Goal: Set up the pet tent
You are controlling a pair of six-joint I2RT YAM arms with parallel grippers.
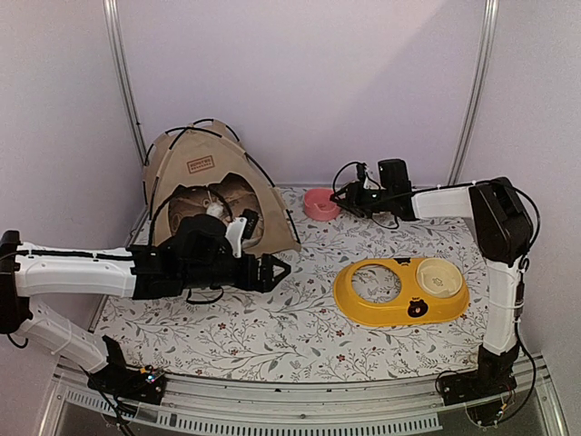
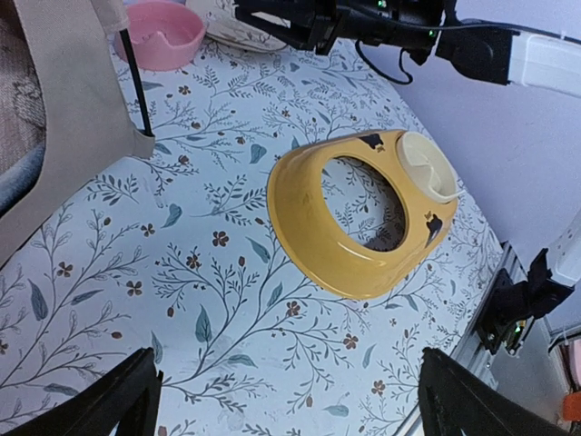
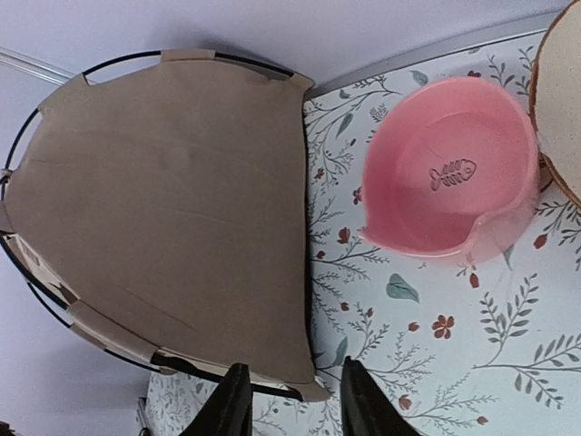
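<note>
Top view, tent: The tent (image 1: 204,173) stands at the worktop's (image 1: 272,336) far left corner. It is domed, with thin black poles (image 1: 207,121) arched over tan cloth and a label (image 1: 200,164) above the doorway, which faces the near edge. By its shape it looks set up.
Top view, pillow: A patterned pillow (image 1: 238,193) shows inside the doorway.
Top view, left gripper: The left gripper (image 1: 281,272) hovers well above the worktop, just in front of the doorway's right side. Its fingers are spread and hold nothing, probably kept clear so the cloth is not pushed.
Top view, right gripper: The right gripper (image 1: 348,195) hangs over the far edge beside a pink bowl (image 1: 320,204). It points at the tent's right flank, likely to check or steady it.
Top view, feeder: A yellow feeder (image 1: 401,291) sits toward the right edge, well apart from the tent.
Left wrist, fingers: Both fingers (image 2: 109,404) stand at the frame's bottom corners, as wide apart as they can, over bare worktop.
Left wrist, tent: Only a front corner (image 2: 64,100) shows at the left. A pole end is seated in its pocket, which holds the cloth taut.
Right wrist, fingers: The fingers (image 3: 231,404) stand a little apart with nothing gripped, above the tent's lower corner.
Right wrist, tent: One side panel (image 3: 172,209) is smooth and stretched, its edge loops threaded on the curved poles.
</note>
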